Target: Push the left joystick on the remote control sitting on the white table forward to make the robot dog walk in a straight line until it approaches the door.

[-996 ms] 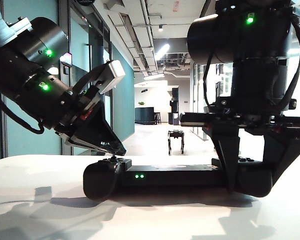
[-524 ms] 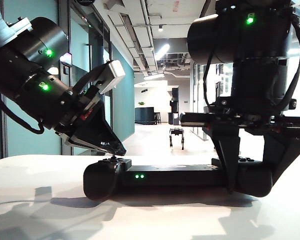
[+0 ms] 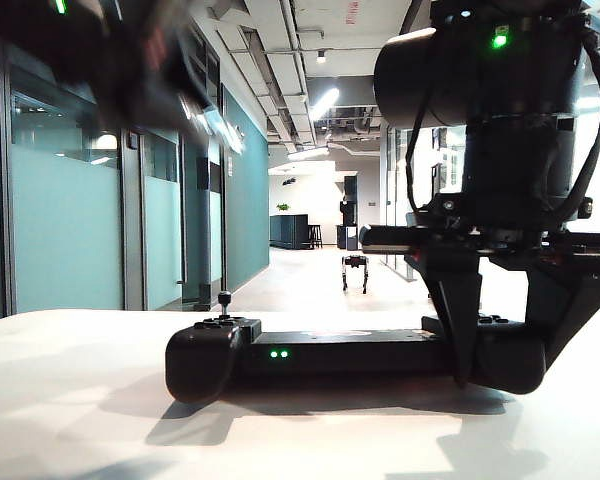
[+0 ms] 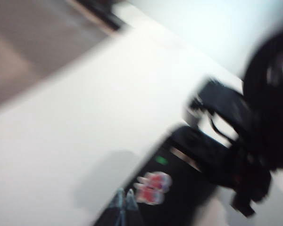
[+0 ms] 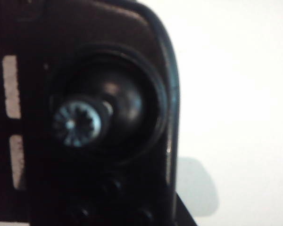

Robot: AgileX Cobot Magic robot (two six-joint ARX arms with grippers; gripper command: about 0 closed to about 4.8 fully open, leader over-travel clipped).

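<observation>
Lifted clear of the left joystick (image 3: 224, 298), the left gripper (image 3: 215, 120) is now a dark smear in the upper left corner of the exterior view, where a second ago its fingers sat right at the stick; whether they are spread or pressed together I cannot tell through the blur. The stick stands upright and bare on the left lobe of the remote control (image 3: 350, 355), with open air all round it. The right gripper (image 3: 510, 345) has not budged: its two black fingers come straight down and straddle the controller's right lobe, pinching it left and right. The remote lies across the white worktop (image 3: 70, 400), well in from the near edge, bare surface on both sides.

Two green lights glow on its middle bar; no writing is legible anywhere. Down the corridor the robot dog (image 3: 356, 271) stands small and further off than before. The left wrist view is smeared throughout. The right wrist view shows the second stick (image 5: 78, 123) in its round socket, the controller's rounded edge and white table to the right.
</observation>
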